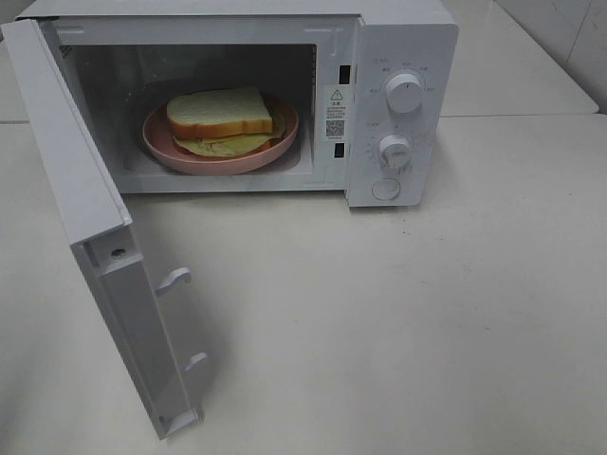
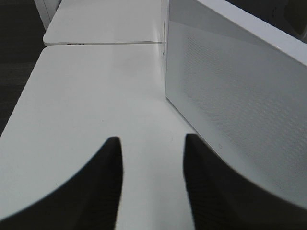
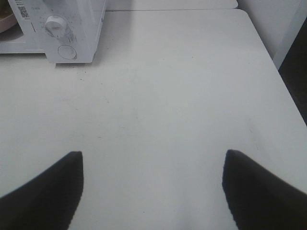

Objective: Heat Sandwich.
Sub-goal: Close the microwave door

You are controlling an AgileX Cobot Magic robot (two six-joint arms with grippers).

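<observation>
Left gripper [image 2: 152, 139] jaws partly apart, right gripper [image 3: 153, 154] jaws wide apart

Soft, even light fills the bright white tabletop [image 1: 398, 322]; the microwave door [image 1: 114, 275] throws a faint shadow; wrist views look slightly blurred.

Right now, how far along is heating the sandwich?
Done: the sandwich sits on its pink plate inside the microwave. In hand: the door hangs wide open, and the left gripper, open and empty, is beside the door's outer face; the right gripper is open over the table. Left: shut the door and turn the dials, which nothing is touching.
</observation>
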